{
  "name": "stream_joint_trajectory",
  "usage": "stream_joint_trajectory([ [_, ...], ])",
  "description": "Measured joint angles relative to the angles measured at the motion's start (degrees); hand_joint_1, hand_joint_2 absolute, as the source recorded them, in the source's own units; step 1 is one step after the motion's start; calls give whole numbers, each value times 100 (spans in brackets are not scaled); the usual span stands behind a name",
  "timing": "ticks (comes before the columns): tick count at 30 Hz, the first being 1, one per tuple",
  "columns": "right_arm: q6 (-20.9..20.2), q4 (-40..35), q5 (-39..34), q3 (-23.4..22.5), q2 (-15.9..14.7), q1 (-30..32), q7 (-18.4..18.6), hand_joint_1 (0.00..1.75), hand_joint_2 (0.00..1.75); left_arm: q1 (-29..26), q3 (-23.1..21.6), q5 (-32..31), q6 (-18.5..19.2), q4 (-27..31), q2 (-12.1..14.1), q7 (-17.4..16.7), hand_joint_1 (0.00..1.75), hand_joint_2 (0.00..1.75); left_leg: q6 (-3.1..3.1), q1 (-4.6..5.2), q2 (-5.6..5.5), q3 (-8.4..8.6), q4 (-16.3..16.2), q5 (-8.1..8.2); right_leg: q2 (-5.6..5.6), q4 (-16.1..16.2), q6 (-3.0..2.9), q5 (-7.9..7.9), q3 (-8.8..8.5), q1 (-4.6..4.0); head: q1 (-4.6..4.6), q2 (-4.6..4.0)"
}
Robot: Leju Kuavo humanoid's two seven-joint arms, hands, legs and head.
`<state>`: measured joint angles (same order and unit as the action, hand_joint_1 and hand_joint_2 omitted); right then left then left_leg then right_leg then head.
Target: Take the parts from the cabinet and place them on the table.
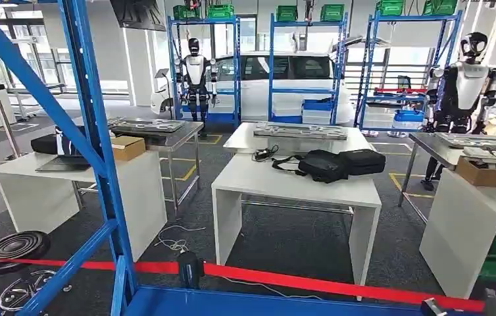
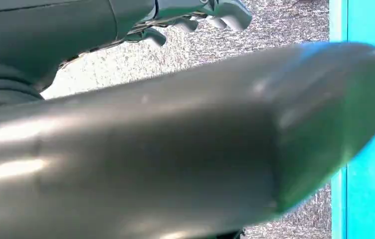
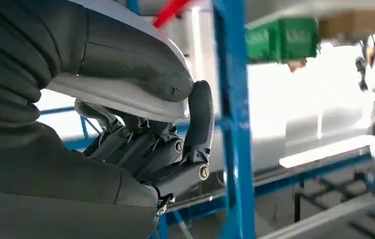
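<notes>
Seen through a blue rack: white surface beyond a red barrier tape, carrying black bags and a flat grey metal part. Right hand curled around a pale, rounded part. Left hand over speckled floor, grip impossible to tell.

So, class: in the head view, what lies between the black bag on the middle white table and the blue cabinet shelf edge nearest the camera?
In the head view, a red barrier tape stretches across grey carpet between black bag and blue shelf edge.
</notes>
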<state>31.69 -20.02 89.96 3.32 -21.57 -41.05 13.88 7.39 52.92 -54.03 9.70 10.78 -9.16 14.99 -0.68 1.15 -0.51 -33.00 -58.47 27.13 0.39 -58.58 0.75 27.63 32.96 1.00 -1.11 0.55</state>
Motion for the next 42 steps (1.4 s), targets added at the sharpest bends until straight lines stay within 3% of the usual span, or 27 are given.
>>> stream_joint_trajectory([
  [9, 168, -15, -42, 147, 2, -396, -186, 175, 175, 8, 0, 0, 7, 0, -4, 15, 0, 0, 0, 0, -7, -2, 0, 1, -4, 0, 0, 1, -2, 0, -2, 0],
  [13, 234, -46, -42, 147, 0, -448, -344, 175, 175, 31, 0, -2, 9, 2, -7, 306, 0, 0, 0, 0, -6, -2, 0, 1, -3, 1, 1, 1, -1, 0, 0, 0],
  [14, 236, -46, -55, 147, -5, -467, -383, 175, 175, 53, -4, -2, 9, 2, -9, 396, 0, 175, -1, 0, -6, -2, 0, 0, -3, 1, 1, 0, -1, 0, 0, 0],
  [19, 243, -48, -57, 145, -53, -524, -464, 175, 175, 88, -20, 0, -44, 4, -31, 877, 0, 175, 0, 0, -5, 0, 0, 0, -4, 1, 1, 0, -2, 0, -2, 0],
  [20, 247, -48, -57, 145, -68, -524, -472, 175, 175, 90, -20, -2, -83, 7, -35, 1004, 0, 0, 0, 0, -5, 0, 0, 0, -4, 1, 1, 0, -2, 0, 0, 0],
  [24, 326, -48, -131, 116, -160, -485, -575, 175, 175, 93, -70, -52, -299, 7, -77, 1473, 0, 0, -1, 0, -9, -1, -1, 1, -6, 1, 2, 0, -1, 0, 0, 0],
  [35, 369, -63, -171, 13, -252, -385, -623, 175, 175, 97, -72, -44, -256, 7, -94, 1510, 0, 0, -1, 0, -6, -1, -1, 2, -4, 2, 2, 0, 1, 0, -2, 0],
  [42, 396, -63, -186, -2, -256, -339, -649, 175, 175, 96, -70, 133, 177, 4, -92, 1587, 0, 0, 0, 0, -6, -2, -1, 1, -4, 1, 2, 0, 0, 0, -2, 0],
])
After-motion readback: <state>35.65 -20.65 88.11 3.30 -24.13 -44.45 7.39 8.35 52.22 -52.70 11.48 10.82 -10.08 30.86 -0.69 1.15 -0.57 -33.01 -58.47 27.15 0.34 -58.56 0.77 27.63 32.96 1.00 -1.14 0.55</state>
